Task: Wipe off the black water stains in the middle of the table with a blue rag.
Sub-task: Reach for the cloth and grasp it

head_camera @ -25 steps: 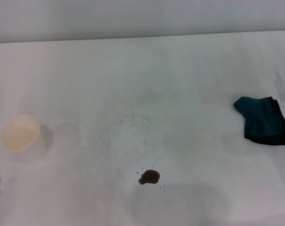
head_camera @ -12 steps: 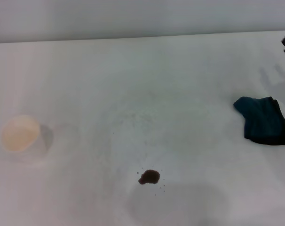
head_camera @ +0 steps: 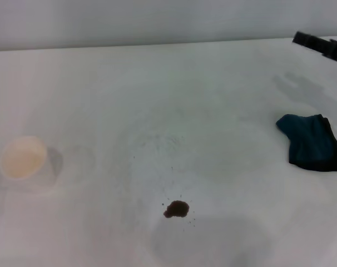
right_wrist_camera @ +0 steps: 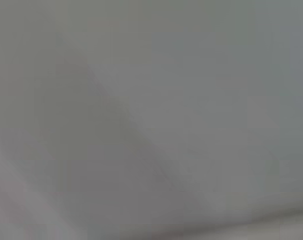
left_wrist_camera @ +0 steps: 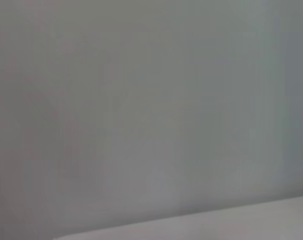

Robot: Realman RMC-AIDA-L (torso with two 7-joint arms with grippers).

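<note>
Crumpled dark teal-blue rag (head_camera: 311, 143) on white worktop (head_camera: 157, 100), right side; right gripper (head_camera: 320, 45) well behind it, jaws probably hidden, can't tell. Small brown-black stain (head_camera: 177, 209) front-centre; white cup (head_camera: 24, 158) far left.

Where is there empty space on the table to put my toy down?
The table is bare between the cup and the blue rag, behind the dark stain. Nowhere is crowded. The right gripper hangs over the far right corner, so skip there.

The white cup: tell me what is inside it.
The white cup on the table shows only a pale cream interior from the head view; no object is visible inside. Whether it holds liquid cannot be told.
</note>
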